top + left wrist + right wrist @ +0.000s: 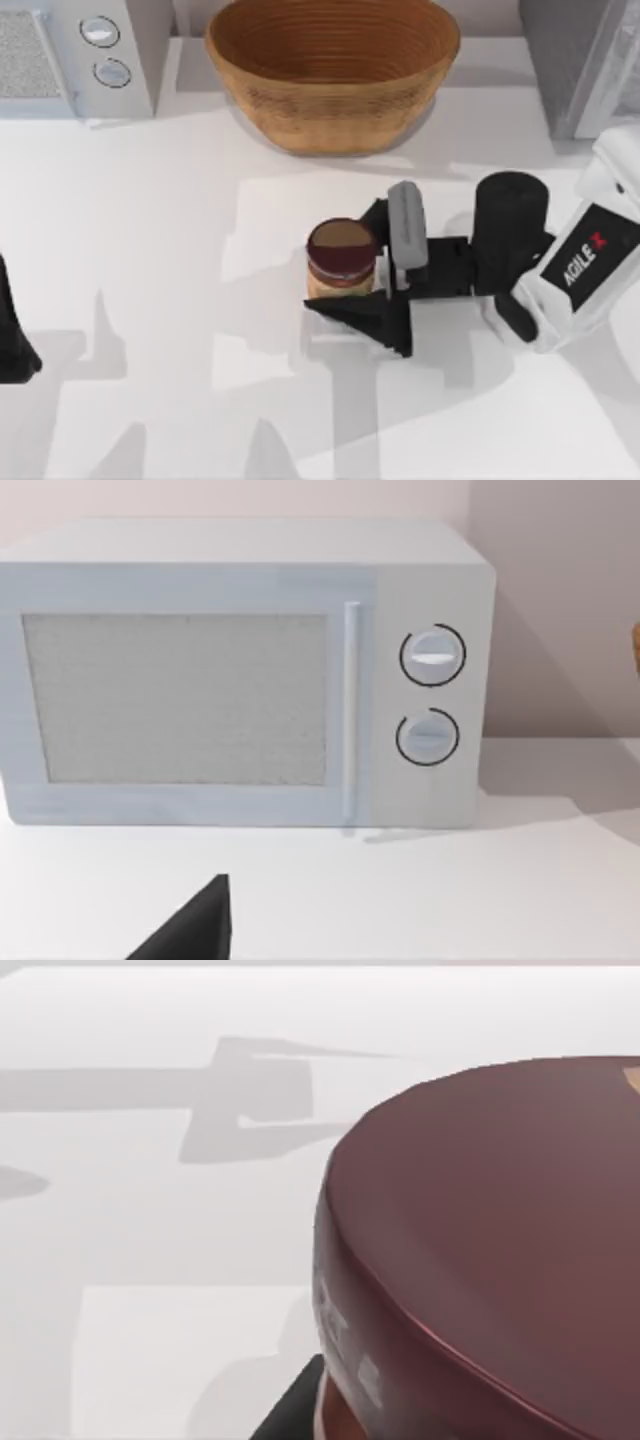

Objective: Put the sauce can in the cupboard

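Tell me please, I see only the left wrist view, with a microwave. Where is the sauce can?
Observer: The sauce can stands upright near the table's middle, in front of a basket.
Operator: Which arm is at it?
Observer: The right gripper is at the can, reaching in from the right side; the left arm is parked at the left edge.
Operator: And the cupboard?
Observer: The cupboard is at the far right corner.

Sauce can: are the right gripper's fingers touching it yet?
Cannot tell. In the top view the right gripper straddles the sauce can, fingers close alongside; no contact or gap shows plainly.
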Tool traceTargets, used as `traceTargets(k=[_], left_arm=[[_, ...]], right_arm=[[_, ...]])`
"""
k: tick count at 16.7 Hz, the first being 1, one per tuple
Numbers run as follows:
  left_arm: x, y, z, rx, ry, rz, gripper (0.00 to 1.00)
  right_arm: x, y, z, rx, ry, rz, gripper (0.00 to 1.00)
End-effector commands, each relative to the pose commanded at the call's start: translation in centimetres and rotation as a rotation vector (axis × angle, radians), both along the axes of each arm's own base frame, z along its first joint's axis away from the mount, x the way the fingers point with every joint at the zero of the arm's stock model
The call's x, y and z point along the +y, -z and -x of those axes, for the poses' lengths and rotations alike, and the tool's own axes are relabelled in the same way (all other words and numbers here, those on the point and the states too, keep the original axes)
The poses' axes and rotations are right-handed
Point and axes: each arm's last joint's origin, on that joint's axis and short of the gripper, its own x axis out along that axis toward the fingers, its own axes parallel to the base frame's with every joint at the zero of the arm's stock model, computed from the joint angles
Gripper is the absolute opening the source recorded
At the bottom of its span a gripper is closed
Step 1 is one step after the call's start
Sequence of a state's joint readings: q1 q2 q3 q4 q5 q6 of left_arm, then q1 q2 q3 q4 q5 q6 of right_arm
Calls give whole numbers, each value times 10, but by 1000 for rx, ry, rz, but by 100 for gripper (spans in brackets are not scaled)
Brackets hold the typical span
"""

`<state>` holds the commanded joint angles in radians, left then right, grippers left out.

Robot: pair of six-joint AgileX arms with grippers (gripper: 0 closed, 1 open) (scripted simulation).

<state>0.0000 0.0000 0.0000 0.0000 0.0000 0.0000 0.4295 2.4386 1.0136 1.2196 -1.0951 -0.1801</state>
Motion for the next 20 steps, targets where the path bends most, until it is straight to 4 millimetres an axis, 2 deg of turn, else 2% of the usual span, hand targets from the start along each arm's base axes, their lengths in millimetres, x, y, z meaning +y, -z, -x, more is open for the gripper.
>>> traceTargets(k=[3,5,7,10,12,14,16,20], left_arm=[[0,0,0,0,0,0,100],[0,0,0,0,0,0,100],[0,0,0,0,0,0,100],[0,0,0,0,0,0,100],[0,0,0,0,0,0,100],[0,0,0,0,0,0,100],[0,0,0,0,0,0,100],[0,0,0,0,0,0,100]], right_arm=[[-1,-1,-1,0,3,0,0],[1,-12,-3,-3,-2,-1,0],[2,-36,-6,-6,0,-2,0],[2,-84,-9,0,7,0,0],[1,-116,-7,4,6,1,0],[0,-140,-3,2,4,0,0],[-1,-150,-1,0,3,0,0],[-1,-149,-1,4,3,0,0]])
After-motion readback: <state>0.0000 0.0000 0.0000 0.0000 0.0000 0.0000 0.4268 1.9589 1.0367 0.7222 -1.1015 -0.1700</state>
